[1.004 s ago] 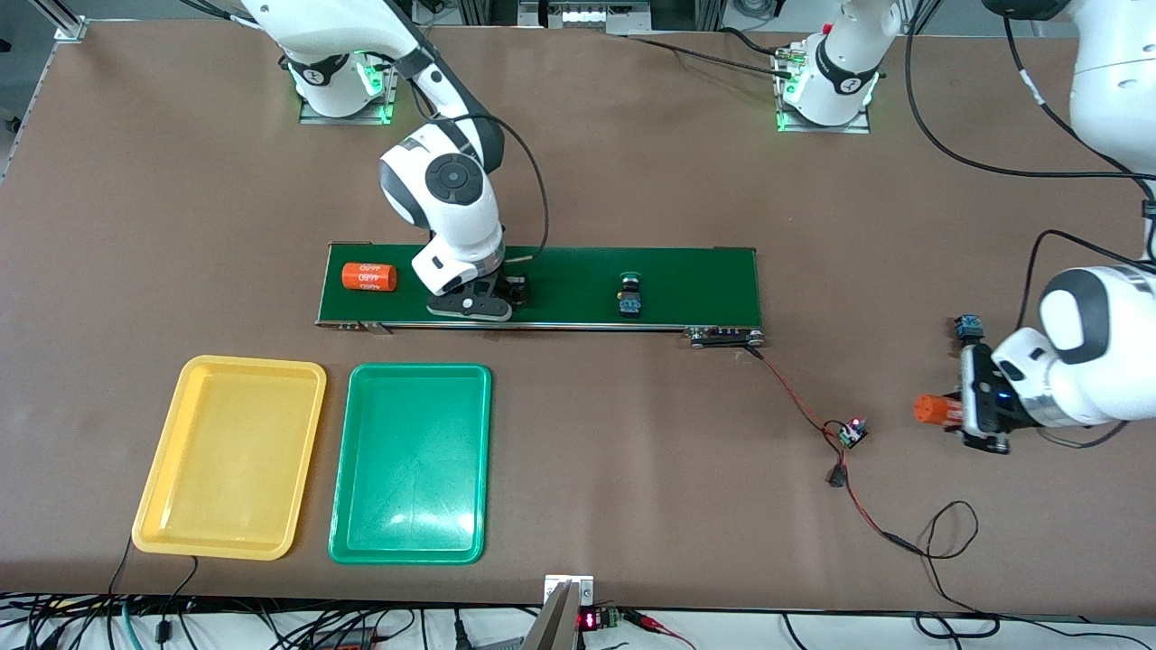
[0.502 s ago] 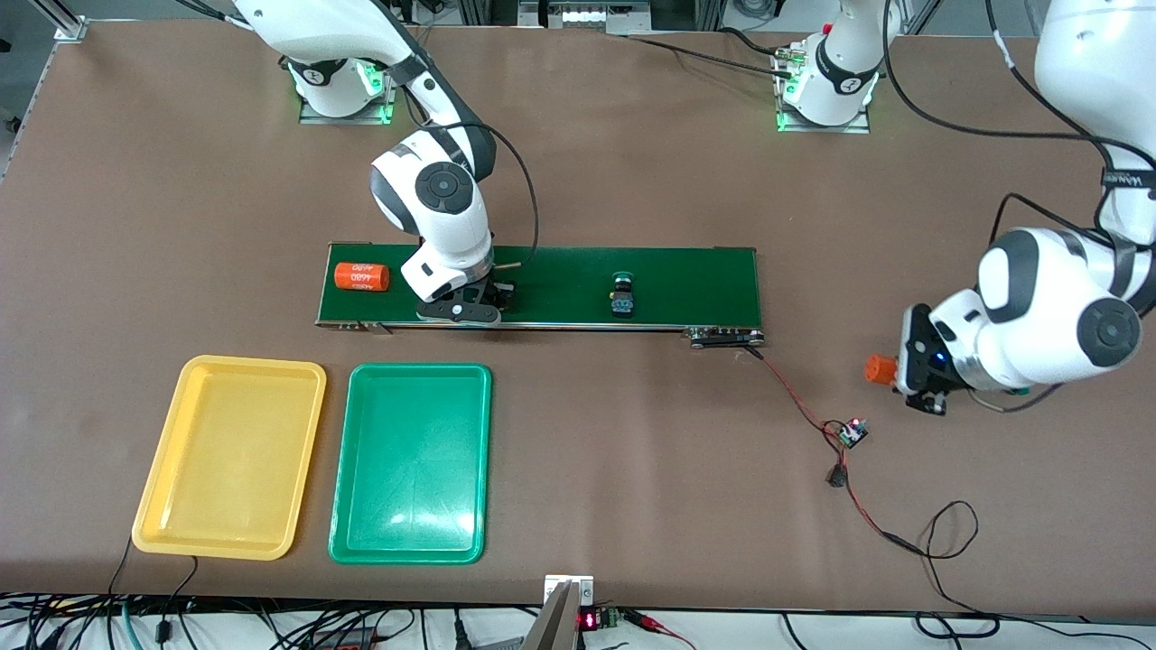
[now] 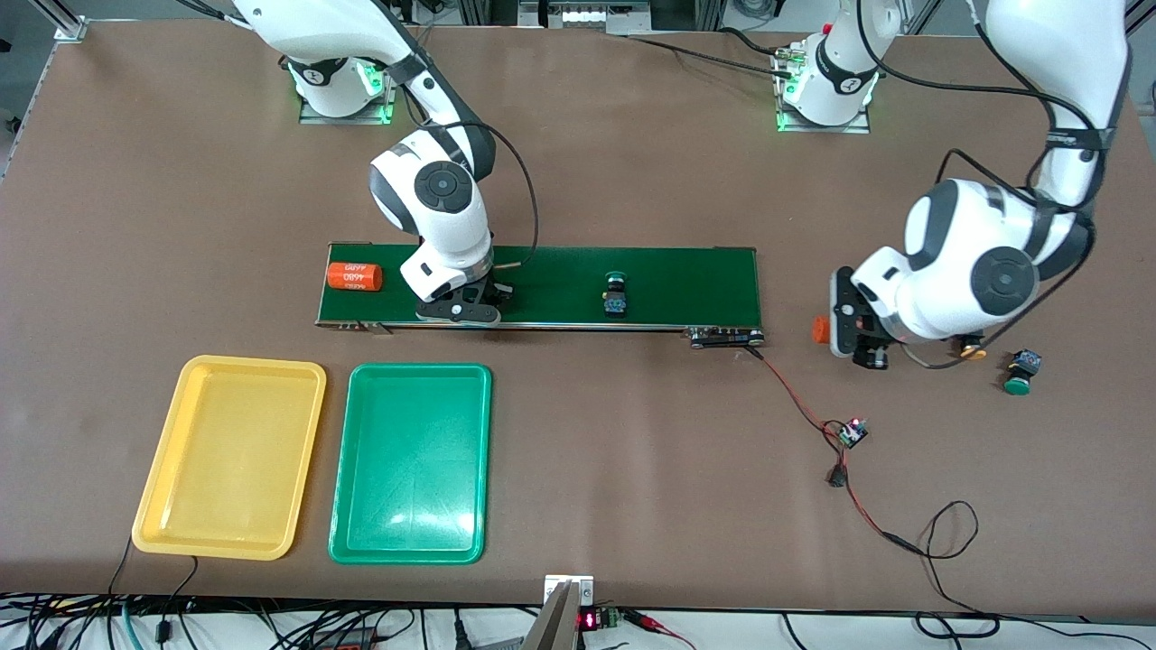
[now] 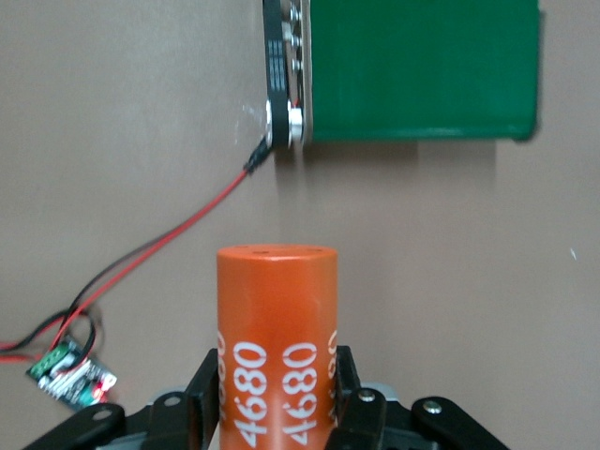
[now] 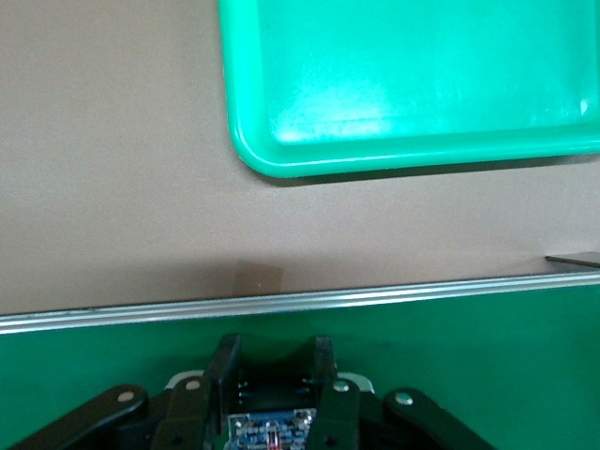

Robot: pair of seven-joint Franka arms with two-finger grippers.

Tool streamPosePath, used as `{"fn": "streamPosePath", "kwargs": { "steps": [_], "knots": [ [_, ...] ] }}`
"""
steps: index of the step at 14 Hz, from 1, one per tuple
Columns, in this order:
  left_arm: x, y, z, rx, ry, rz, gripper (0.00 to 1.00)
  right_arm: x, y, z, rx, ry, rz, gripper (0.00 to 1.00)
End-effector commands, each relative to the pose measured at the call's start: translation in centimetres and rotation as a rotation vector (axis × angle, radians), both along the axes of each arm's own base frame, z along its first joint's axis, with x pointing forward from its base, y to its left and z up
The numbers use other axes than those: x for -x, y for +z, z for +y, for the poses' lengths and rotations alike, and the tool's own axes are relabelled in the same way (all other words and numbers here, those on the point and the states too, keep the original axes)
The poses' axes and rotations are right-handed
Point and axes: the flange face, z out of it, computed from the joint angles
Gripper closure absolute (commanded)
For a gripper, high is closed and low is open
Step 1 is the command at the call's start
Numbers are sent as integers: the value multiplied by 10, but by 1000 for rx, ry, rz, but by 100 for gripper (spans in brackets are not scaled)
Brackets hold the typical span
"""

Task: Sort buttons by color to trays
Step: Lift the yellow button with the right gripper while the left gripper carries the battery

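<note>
Across the brown worktop (image 3: 632, 469) the long dark-green belt (image 3: 560, 271) is the largest thing, running between the two arms' ends. At about seven o'clock from the belt's middle, nearer the front camera, lie the two trays side by side: the yellow tray (image 3: 158, 469) toward the right arm's end and the green tray (image 3: 348, 506) just beside it, with a strip of worktop between them. Neither holds anything.

On the belt, an orange cylinder with white print (image 3: 353, 276) lies on its side at the nine o'clock end. The right gripper (image 3: 459, 311) is down on the belt beside that cylinder, toward the belt's middle, with its fingers closed tight on a blue-bodied button (image 5: 272, 429); the cap colour cannot be told. A green-capped button (image 3: 616, 296) sits on the belt near its middle, apart from the gripper.

Past the belt's three o'clock end, the left gripper (image 3: 849, 327) hangs above the bare worktop, clamped on a second orange cylinder (image 4: 276, 347), which sticks out toward the belt. Another green-capped button (image 3: 1020, 373) rests on the worktop at about four o'clock from that gripper, near a small yellow-orange cap (image 3: 972, 347) that peeks out under the left arm.
</note>
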Motion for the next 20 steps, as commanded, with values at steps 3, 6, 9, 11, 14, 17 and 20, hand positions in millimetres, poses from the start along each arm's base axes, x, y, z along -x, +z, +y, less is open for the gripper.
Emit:
{"fn": "streamPosePath", "kwargs": {
  "steps": [3,6,9,11,14,17,20],
  "knots": [
    [43,-12,-66,-6,46,-50,100,5,8,-1,15,0,-3,69],
    [77,-14,-120,-3,24,-25,100,3,28,-4,19,18,-15,70],
    [88,-18,-130,-3,12,-17,100,-6,58,-27,51,37,2,71],
    [91,-24,-129,1,11,-21,100,-14,82,-47,65,74,2,71],
    [90,-35,-131,16,10,-30,100,-37,114,-104,92,128,1,71],
    [91,-38,-137,22,-12,-43,100,-62,135,-179,119,198,8,72],
    [90,-49,-138,37,-15,-45,97,-87,136,-261,133,262,2,71]
  ]
}}
